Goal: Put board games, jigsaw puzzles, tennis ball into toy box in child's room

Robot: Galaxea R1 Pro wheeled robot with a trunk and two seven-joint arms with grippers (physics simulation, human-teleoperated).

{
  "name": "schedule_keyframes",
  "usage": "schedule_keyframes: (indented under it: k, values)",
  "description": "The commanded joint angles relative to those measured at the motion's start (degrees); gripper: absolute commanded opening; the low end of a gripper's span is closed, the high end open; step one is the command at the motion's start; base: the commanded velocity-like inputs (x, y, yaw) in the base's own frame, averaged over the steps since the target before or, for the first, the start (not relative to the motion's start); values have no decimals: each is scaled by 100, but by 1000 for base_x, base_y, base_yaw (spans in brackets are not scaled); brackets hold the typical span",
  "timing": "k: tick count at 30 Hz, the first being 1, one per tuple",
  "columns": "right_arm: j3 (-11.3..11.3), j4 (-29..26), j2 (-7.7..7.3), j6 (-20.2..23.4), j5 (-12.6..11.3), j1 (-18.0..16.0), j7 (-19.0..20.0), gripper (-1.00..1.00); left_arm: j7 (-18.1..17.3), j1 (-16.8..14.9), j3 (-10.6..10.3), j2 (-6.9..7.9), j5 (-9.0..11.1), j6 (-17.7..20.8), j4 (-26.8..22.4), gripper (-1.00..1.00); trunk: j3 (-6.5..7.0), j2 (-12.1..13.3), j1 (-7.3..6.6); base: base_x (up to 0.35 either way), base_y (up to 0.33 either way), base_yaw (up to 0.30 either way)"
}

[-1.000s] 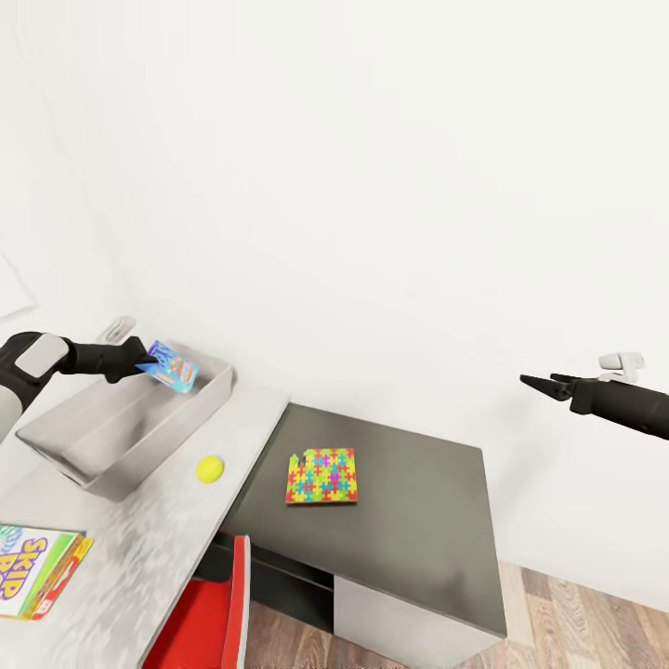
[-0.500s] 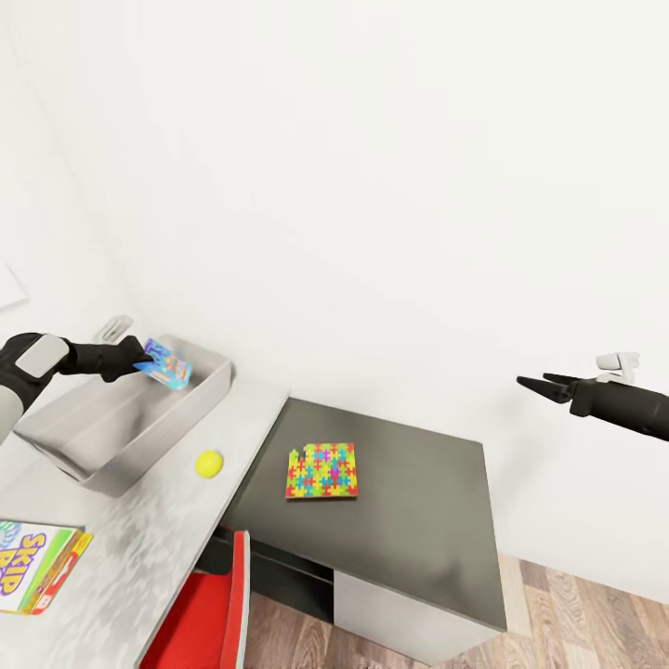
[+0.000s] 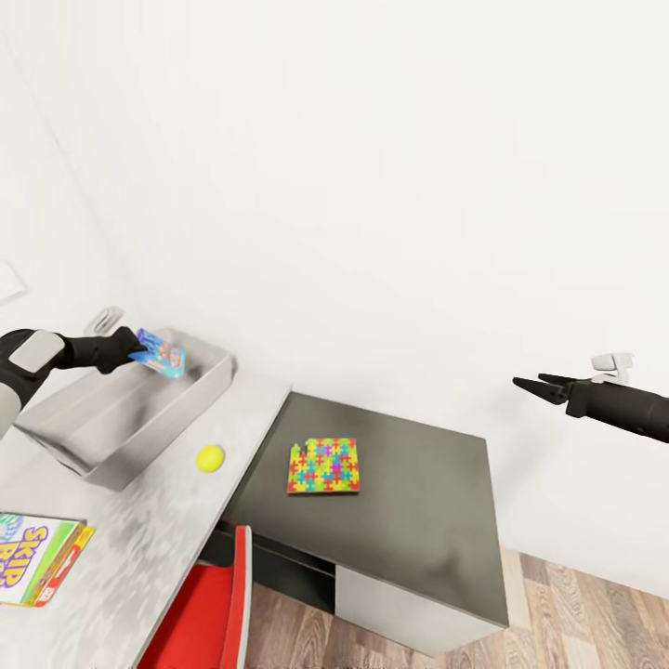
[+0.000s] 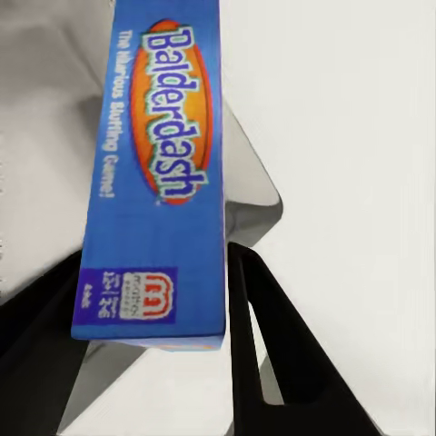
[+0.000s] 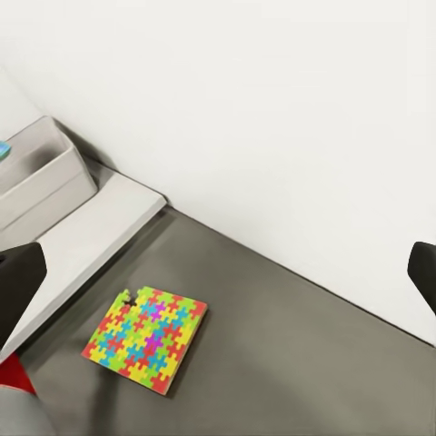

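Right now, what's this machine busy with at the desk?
It is tidying toys. Its left gripper holds a blue game box over the grey toy box, jaws shut on it. A tennis ball, a jigsaw puzzle and a SKIP BO box wait on the table. The right gripper hangs free.

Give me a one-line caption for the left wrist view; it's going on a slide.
Left gripper holds the blue rectangular Balderdash game box above the light-grey toy box.

Jigsaw puzzle (image 5: 146,338) on dark table (image 5: 300,363)
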Motion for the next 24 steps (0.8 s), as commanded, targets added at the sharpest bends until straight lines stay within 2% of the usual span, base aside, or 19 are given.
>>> schedule_keyframes:
  k: [1, 7, 11, 17, 24]
  values:
    - [-3, -3, 1, 46, 11, -7, 29, 100, -29, -8, -16, 2, 1, -5, 5, -100, -21, -12, 3, 0, 0, 80]
    - [-3, -3, -4, 45, 11, -7, 29, 100, 36, 10, 103, -16, 9, -307, 19, -100, -76, -12, 3, 0, 0, 90]
    - [3, -3, -3, 45, 10, -7, 29, 100, 70, 18, 131, -67, 7, -356, 24, -100, -113, -12, 3, 0, 0, 98]
    - [-8, -3, -4, 45, 11, -7, 35, 100, 70, -3, 137, -381, 11, -348, 24, -100, -153, -12, 3, 0, 0, 81]
    - [-53, -3, 3, 45, 11, -7, 37, 100, 70, -10, 140, -437, 10, -336, 24, -100, -164, -12, 3, 0, 0, 13]
